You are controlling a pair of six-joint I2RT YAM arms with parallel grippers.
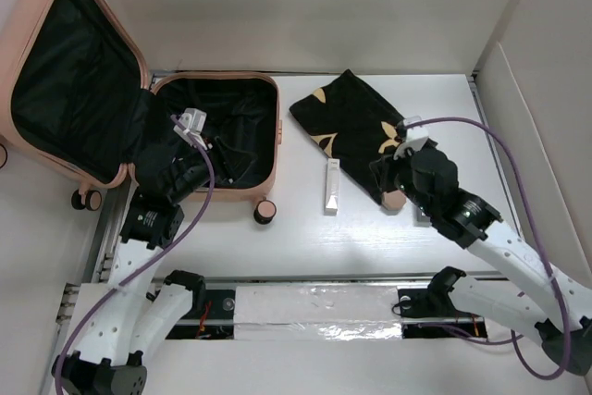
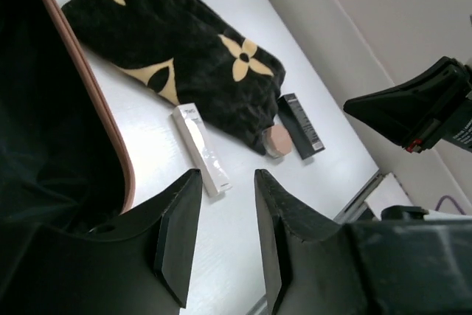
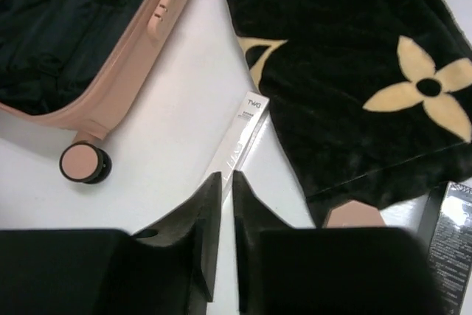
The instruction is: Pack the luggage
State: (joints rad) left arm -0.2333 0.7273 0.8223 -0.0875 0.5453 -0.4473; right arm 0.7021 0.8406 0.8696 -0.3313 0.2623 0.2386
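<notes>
The salmon-pink luggage (image 1: 275, 136) lies open at the left, its lid (image 1: 69, 71) propped up and its black lining showing. My left gripper (image 1: 211, 150) hovers over the open base, pointing right. Its jaws (image 2: 227, 175) stand open with nothing between them, and the luggage rim (image 2: 103, 108) is at their left. My right gripper (image 1: 379, 173) sits by the near corner of the black flower-print cloth (image 1: 356, 122). Only a thin slit separates its jaws (image 3: 226, 175), which hold nothing, just short of a slim white box (image 3: 240, 134).
The slim white box (image 1: 330, 185) lies between the luggage and the cloth. A small pink item (image 3: 354, 215) and a black box (image 3: 453, 234) lie at the cloth's near edge. A caster wheel (image 3: 82, 164) juts from the luggage corner. White walls enclose the table.
</notes>
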